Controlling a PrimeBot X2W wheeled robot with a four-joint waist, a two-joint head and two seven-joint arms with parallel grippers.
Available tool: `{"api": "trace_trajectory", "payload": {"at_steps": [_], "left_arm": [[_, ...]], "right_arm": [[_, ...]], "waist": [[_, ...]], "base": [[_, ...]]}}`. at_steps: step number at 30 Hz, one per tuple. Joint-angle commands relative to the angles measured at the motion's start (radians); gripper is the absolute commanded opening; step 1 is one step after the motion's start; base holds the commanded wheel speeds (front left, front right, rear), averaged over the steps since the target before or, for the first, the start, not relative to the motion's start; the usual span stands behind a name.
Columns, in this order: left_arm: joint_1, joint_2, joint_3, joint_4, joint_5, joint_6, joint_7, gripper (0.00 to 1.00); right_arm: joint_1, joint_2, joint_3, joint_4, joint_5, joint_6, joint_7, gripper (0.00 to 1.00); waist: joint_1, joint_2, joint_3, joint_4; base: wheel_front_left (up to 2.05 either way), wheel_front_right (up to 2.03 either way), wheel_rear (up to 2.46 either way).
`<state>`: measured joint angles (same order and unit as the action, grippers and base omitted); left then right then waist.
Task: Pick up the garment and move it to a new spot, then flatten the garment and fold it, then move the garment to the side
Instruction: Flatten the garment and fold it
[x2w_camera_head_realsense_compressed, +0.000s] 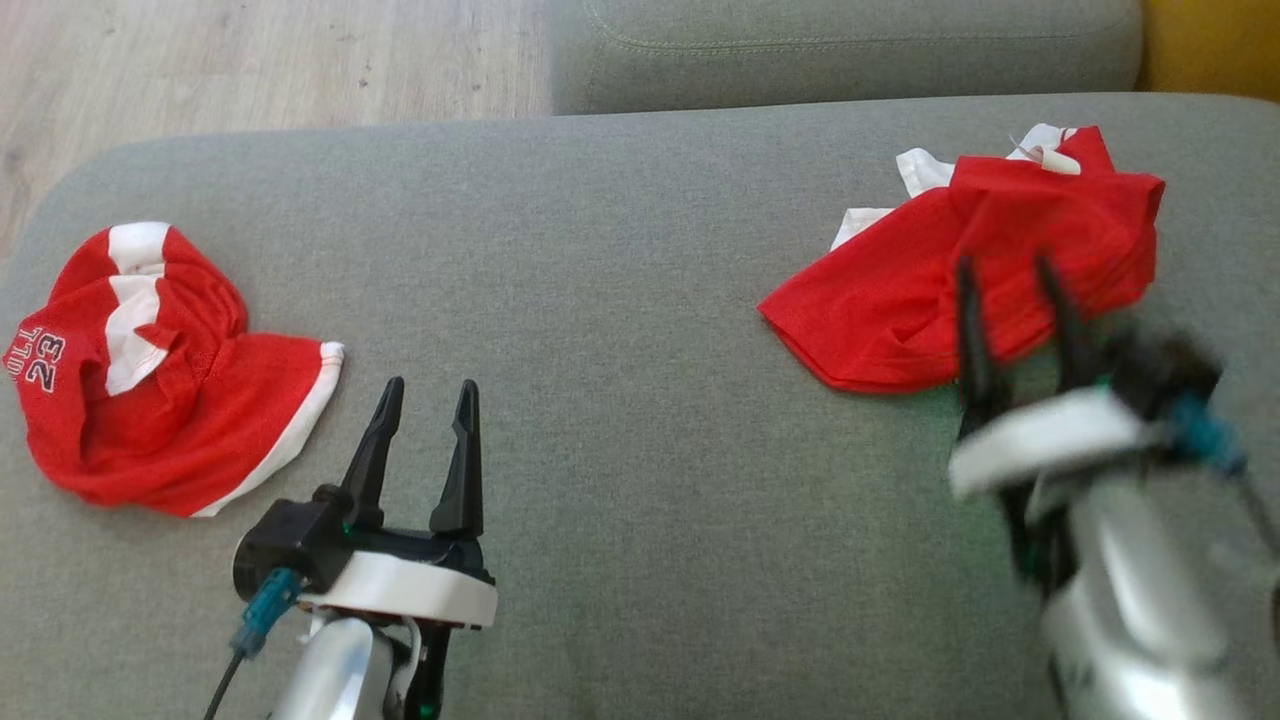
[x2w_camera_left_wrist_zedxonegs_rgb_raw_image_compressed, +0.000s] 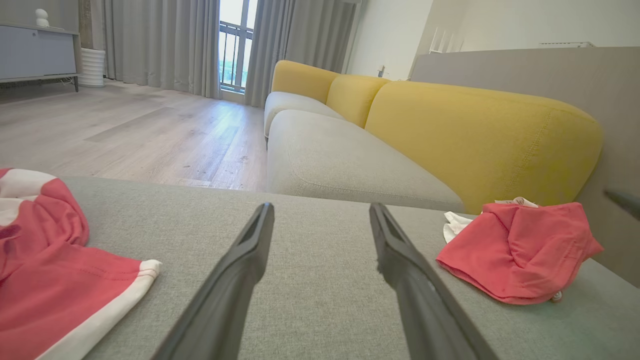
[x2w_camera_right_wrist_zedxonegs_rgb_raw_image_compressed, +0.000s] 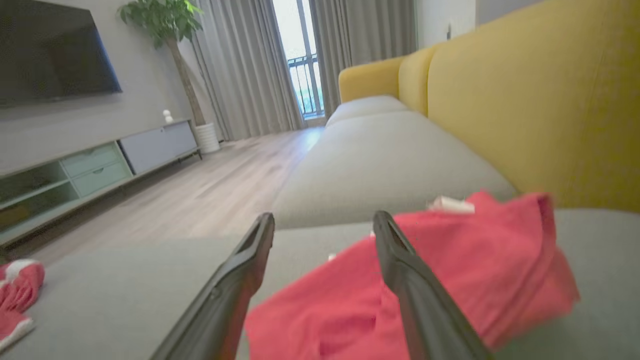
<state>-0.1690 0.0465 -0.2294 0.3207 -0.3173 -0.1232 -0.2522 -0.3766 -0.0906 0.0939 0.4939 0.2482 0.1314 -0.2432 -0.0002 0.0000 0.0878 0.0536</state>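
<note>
A crumpled red garment (x2w_camera_head_realsense_compressed: 880, 300) with white trim lies at the right on the grey cushion; it also shows in the left wrist view (x2w_camera_left_wrist_zedxonegs_rgb_raw_image_compressed: 520, 250) and the right wrist view (x2w_camera_right_wrist_zedxonegs_rgb_raw_image_compressed: 450, 280). My right gripper (x2w_camera_head_realsense_compressed: 1005, 270), blurred, hovers open over its near edge, and its fingers (x2w_camera_right_wrist_zedxonegs_rgb_raw_image_compressed: 324, 220) hold nothing. A second red garment (x2w_camera_head_realsense_compressed: 170, 400) with white stripes and the number 23 lies crumpled at the far left (x2w_camera_left_wrist_zedxonegs_rgb_raw_image_compressed: 50, 280) (x2w_camera_right_wrist_zedxonegs_rgb_raw_image_compressed: 17, 290). My left gripper (x2w_camera_head_realsense_compressed: 430, 390) rests open just right of it, with nothing between its fingers (x2w_camera_left_wrist_zedxonegs_rgb_raw_image_compressed: 321, 210).
The grey cushion (x2w_camera_head_realsense_compressed: 640, 300) is bare between the two garments. Wooden floor (x2w_camera_head_realsense_compressed: 250, 60) lies beyond its far left edge, and another grey seat cushion (x2w_camera_head_realsense_compressed: 850, 50) behind it. A yellow backrest (x2w_camera_left_wrist_zedxonegs_rgb_raw_image_compressed: 475, 140) runs along the right. A low cabinet (x2w_camera_right_wrist_zedxonegs_rgb_raw_image_compressed: 100, 160) stands across the room.
</note>
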Motion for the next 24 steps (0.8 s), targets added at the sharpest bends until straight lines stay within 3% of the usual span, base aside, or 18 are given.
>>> {"api": "trace_trajectory", "payload": {"at_steps": [1, 6, 10, 17, 24], "left_arm": [[-0.022, 0.004, 0.025, -0.036, 0.000, 0.003, -0.010, 1.00], [-0.026, 0.004, 0.014, -0.035, 0.006, 0.001, -0.010, 1.00], [-0.036, 0.004, 0.002, -0.031, 0.001, 0.000, -0.010, 1.00], [-0.059, 0.004, -0.028, -0.021, -0.018, -0.001, -0.010, 1.00], [-0.087, 0.004, -0.043, -0.017, -0.035, 0.001, -0.010, 1.00]], "right_arm": [[0.019, 0.018, 0.021, -0.072, -0.014, -0.001, 0.011, 1.00], [0.105, 0.036, 0.023, -0.164, -0.054, -0.001, 0.061, 1.00], [0.102, 0.038, 0.039, -0.169, -0.112, -0.001, 0.130, 1.00], [0.029, 0.038, 0.065, -0.046, -0.211, -0.001, 0.243, 1.00], [-0.057, 0.029, 0.030, 0.118, -0.289, -0.001, 0.285, 1.00]], "waist": [[0.0002, 0.0000, 0.002, 0.002], [0.0002, 0.0000, 0.021, 0.019], [0.0002, 0.0000, 0.045, 0.045], [0.0002, 0.0000, 0.095, 0.102], [0.0002, 0.0000, 0.132, 0.147]], "base": [[0.00, 0.00, 0.00], [0.00, 0.00, 0.00], [0.00, 0.00, 0.00], [0.00, 0.00, 0.00], [0.00, 0.00, 0.00]]}}
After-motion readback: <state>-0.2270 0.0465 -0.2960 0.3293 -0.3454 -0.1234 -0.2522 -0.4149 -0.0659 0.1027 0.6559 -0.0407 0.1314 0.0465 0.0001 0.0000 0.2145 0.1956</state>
